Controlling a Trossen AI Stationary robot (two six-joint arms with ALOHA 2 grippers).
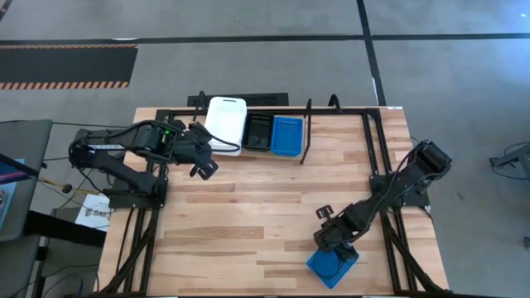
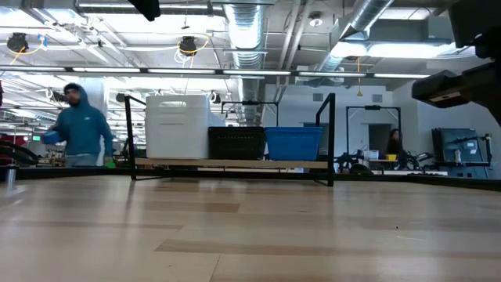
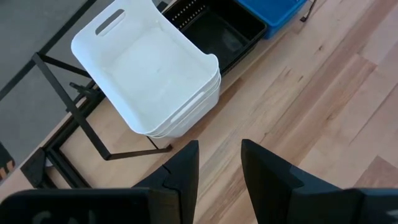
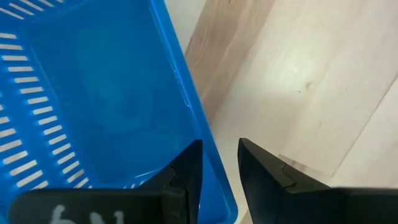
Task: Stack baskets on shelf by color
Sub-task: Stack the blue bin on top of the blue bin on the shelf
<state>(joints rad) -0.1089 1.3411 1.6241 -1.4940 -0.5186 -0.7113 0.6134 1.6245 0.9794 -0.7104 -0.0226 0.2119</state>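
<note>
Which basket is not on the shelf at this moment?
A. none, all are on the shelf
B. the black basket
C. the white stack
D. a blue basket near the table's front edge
D: a blue basket lies at the table's front edge under the right gripper, while the shelf holds the white stack, the black basket and another blue one.

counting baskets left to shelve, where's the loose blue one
In the high view the loose blue plastic slotted basket sits at the near table edge, right side, directly under the right tool, far from the black wire shelf.
</note>
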